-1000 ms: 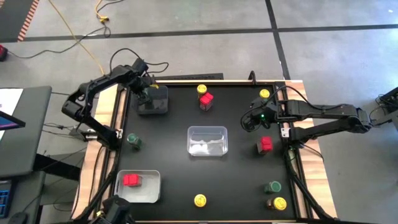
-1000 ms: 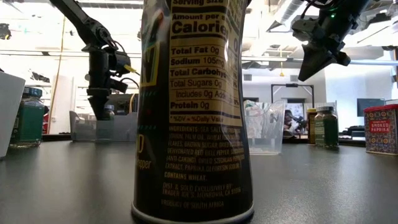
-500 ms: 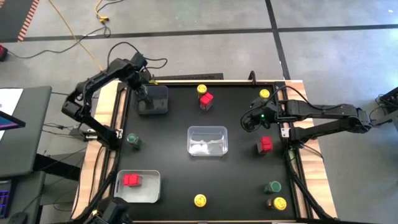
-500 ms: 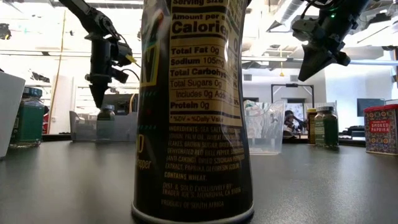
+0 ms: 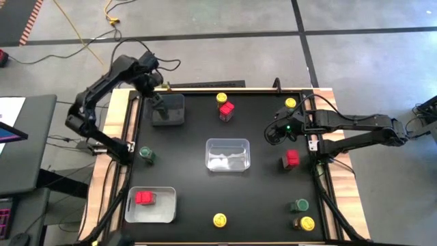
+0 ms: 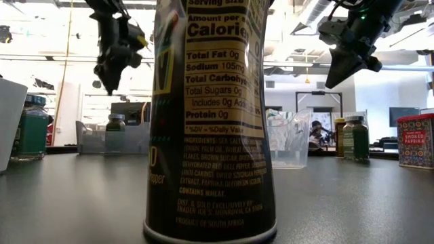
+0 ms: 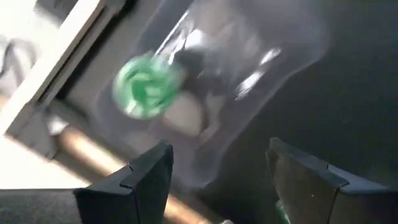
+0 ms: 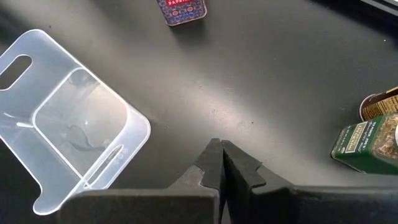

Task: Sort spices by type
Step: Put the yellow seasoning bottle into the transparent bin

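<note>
My left gripper hangs open above the grey bin at the far left. A green-lidded jar stands on its base in that bin, below and clear of the fingers. My right gripper is shut and hovers over bare table at the right. The other jars stand on the table: yellow-lidded; red-topped; green-lidded. One red-topped jar sits in the near-left bin.
A clear bin stands at the table's middle, seen as well in the right wrist view. In the low view the near yellow-lidded jar blocks the middle. Bare table lies between the bins and along the near side.
My left gripper has risen straight up from the green-lidded jar in the far-left bin and drifted slightly toward the near edge. The jar has stayed standing in the bin. The right arm has kept still.
</note>
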You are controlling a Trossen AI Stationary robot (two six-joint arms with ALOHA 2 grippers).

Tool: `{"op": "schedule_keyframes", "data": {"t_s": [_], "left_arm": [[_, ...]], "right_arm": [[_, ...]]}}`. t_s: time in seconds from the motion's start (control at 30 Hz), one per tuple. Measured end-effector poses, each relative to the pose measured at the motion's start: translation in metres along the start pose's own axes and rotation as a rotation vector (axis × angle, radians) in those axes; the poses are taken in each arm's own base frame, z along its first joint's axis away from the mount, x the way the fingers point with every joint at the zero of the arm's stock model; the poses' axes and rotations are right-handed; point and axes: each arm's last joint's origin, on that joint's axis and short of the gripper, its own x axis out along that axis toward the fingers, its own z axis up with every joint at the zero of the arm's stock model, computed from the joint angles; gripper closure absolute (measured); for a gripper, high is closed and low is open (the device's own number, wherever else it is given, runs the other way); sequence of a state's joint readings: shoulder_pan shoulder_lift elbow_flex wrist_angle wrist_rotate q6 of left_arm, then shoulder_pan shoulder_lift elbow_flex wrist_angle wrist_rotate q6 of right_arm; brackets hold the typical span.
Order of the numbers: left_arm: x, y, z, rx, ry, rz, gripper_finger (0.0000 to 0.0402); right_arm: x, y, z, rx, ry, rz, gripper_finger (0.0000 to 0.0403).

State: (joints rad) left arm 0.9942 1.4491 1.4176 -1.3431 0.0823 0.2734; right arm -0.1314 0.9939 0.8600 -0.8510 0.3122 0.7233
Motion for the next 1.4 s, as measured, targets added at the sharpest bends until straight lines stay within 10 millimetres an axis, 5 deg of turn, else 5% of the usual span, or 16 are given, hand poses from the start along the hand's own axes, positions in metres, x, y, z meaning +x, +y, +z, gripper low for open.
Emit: {"op": "schedule_keyframes", "data": {"t_s": [0.4, 0.67, 1.0, 1.4], "left_arm": [[-0.032, -0.115, -0.032, 0.077, -0.532, -0.146, 0.0154], [-0.021, -0.177, -0.058, 0.095, -0.601, -0.132, 0.0154], [-0.008, -0.200, -0.062, 0.327, -0.549, -0.105, 0.0154], [-0.006, -0.201, -0.061, 0.341, -0.544, -0.097, 0.0154]], "right_arm": [[0.000, -0.001, -0.001, -0.090, 0.009, -0.006, 0.0372], [0.000, 0.002, 0.003, -0.175, -0.027, 0.018, 0.0372], [0.006, 0.000, 0.010, -0.241, -0.048, 0.002, 0.0317], [0.007, -0.001, 0.009, -0.262, -0.032, -0.013, 0.0105]]}}
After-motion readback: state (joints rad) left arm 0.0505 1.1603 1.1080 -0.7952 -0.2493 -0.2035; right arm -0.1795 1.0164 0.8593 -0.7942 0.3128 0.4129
